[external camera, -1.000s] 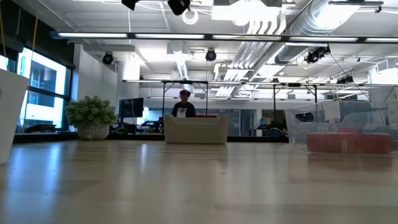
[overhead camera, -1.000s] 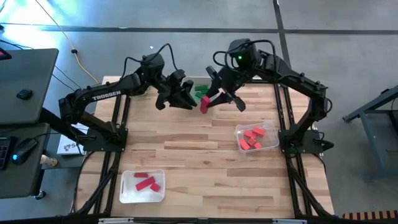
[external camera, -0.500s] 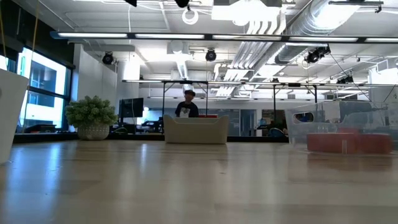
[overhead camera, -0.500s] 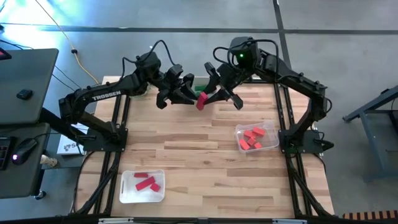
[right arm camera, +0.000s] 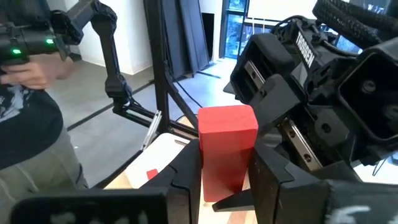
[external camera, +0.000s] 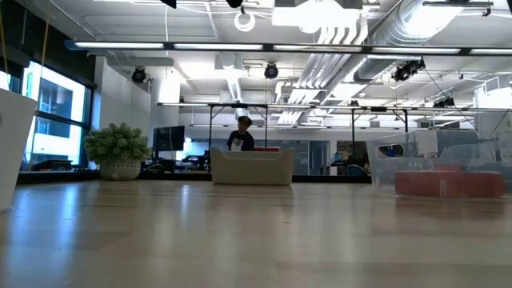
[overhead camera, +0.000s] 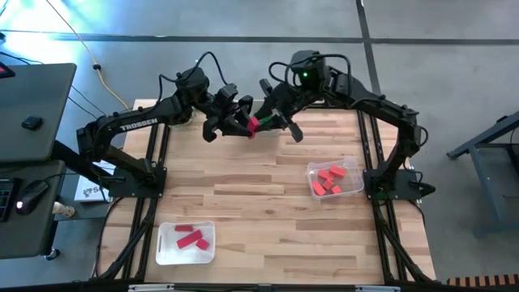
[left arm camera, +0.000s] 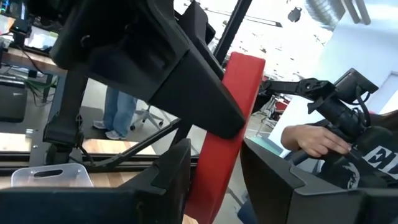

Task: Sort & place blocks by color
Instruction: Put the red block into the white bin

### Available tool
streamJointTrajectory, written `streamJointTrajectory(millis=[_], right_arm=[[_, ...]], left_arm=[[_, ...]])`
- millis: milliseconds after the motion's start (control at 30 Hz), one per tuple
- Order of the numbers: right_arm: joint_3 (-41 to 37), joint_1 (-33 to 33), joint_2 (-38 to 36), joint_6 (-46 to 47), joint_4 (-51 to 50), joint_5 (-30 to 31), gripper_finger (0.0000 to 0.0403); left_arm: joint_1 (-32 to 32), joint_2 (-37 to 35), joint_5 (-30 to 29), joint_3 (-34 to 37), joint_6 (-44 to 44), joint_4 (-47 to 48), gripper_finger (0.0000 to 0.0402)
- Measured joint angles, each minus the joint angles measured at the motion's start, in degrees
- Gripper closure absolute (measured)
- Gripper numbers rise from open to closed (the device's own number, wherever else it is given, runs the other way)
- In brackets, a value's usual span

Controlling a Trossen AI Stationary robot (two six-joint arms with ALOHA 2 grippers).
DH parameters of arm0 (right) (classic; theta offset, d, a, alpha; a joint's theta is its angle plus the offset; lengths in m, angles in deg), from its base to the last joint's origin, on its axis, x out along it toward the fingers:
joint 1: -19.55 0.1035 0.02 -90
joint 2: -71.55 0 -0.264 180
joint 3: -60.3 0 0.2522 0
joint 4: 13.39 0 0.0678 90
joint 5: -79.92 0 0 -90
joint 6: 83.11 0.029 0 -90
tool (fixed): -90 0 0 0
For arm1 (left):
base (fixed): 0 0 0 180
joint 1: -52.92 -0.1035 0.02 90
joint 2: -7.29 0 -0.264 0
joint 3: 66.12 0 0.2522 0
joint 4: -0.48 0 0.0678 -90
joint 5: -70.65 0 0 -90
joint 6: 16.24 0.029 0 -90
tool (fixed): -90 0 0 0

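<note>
Carrying its clamped red block (overhead camera: pixel 253 125) leftward, right end effector (overhead camera: pixel 258 123) meets left end effector (overhead camera: pixel 240 123) (fingers apart around it)

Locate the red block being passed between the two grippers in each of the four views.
High view: red block, far-centre of the table, between the grippers.
Low view: not in it.
Left wrist view: the tall red slab mid-picture.
Right wrist view: upright, centre, between the right gripper's fingers.
Shared landmark: the left gripper beside the block, also in the right wrist view.
</note>
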Motion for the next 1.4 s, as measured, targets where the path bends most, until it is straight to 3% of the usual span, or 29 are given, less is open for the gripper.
streamJointTrajectory(millis=[233, 500, 633, 967, 1167, 1400], right_arm=[[0.0, 0.0, 0.2, -0.5, -0.1, 0.1, 0.0329], [0.0, 0.0, 0.2, -1.5, -0.3, -0.6, 0.0329], [0.0, 0.0, 0.2, -2.0, -0.5, -0.9, 0.0329], [0.0, 0.5, -0.1, 2.6, -4.2, 7.0, 0.0175], [0.0, 0.0, -0.8, 2.4, -11.2, 7.0, 0.0160], [0.0, -0.2, -2.5, 1.9, -14.1, 11.4, 0.0159]], left_arm=[[-0.2, 0.0, 0.5, 0.0, -0.2, 0.1, 0.0278], [-0.2, 0.0, 2.4, 0.0, -0.4, -0.1, 0.0360], [-0.2, 0.0, 2.4, 0.0, -0.6, 0.1, 0.0365], [-0.2, 0.1, 0.4, 0.0, -2.0, 5.1, 0.0365], [0.5, 0.1, -4.6, 0.0, 2.1, 14.4, 0.0365], [3.5, 0.1, -13.5, 0.0, 8.2, 27.4, 0.0365]])
